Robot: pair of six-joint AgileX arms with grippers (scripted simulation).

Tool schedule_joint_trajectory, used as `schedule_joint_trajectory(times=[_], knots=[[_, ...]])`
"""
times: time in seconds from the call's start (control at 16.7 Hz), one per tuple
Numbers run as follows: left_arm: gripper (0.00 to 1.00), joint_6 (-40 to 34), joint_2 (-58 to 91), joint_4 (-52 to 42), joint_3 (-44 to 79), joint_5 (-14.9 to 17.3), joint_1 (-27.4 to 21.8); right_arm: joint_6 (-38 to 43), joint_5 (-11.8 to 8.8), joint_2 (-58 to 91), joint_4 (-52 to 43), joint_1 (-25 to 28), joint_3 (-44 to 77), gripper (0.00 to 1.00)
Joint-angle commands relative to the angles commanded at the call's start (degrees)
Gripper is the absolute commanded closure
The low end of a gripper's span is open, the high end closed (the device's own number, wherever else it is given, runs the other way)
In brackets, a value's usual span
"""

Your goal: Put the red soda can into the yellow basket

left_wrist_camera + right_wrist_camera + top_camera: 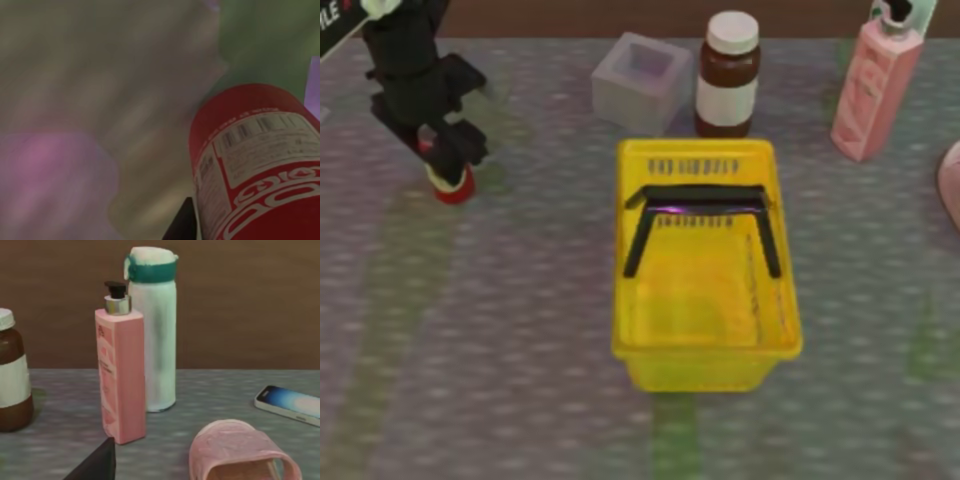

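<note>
Seen from above, a grey mottled table (470, 350) holds a yellow basket (705, 352) just right of centre, its black handles (700, 200) folded across its far half, its inside showing only yellow floor; the left gripper (448, 160) sits at the far left of the table, well apart from the basket, its black fingers closed around the red can (453, 187); only the can's lower red rim and a pale patch peek out beneath the fingers, so whether it rests on the table or hangs just above it cannot be told; the left wrist view shows the can (255, 165) close up, red with a white printed label and barcode, with one dark finger (182, 225) against its side and blurred table beyond

Behind the basket stands a small grey box (642, 80), open at the top, and just beside it to the right a brown jar (727, 75) with a white lid and white label; further right is a pink pump bottle (876, 85); a pink rounded object (951, 180) is cut off by the right edge

The right arm is out of the overhead picture; its wrist view shows a dark fingertip (97, 465) at the lower edge, its grip unreadable; ahead stand the pump bottle (121, 375), a white flask (154, 335) with a green-banded lid just behind it, the jar (12, 375), a phone (290, 404) lying flat, and a pink slipper (242, 450) near the camera
</note>
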Motion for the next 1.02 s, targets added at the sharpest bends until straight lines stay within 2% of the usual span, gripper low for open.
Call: schedule_joint_trajectory(times=[0.06, 0.12, 0.72, 0.84, 1.02], knots=[[0.98, 0.0, 0.0, 0.0, 0.0, 0.0, 0.0, 0.0, 0.0, 0.0, 0.0, 0.0, 0.0, 0.00], [1.00, 0.0, 0.0, 0.0, 0.0, 0.0, 0.0, 0.0, 0.0, 0.0, 0.0, 0.0, 0.0, 0.00], [1.00, -0.1, -0.1, 0.6, -0.3, 0.4, 0.0, 0.0, 0.0, 0.0, 0.0, 0.0, 0.0, 0.00], [1.00, -1.0, -0.6, 3.5, -1.8, 2.4, -0.4, 0.0, 0.0, 0.0, 0.0, 0.0, 0.0, 0.00], [1.00, -3.8, -1.9, 12.3, -5.9, 8.4, -1.3, 0.0, 0.0, 0.0, 0.0, 0.0, 0.0, 0.00]])
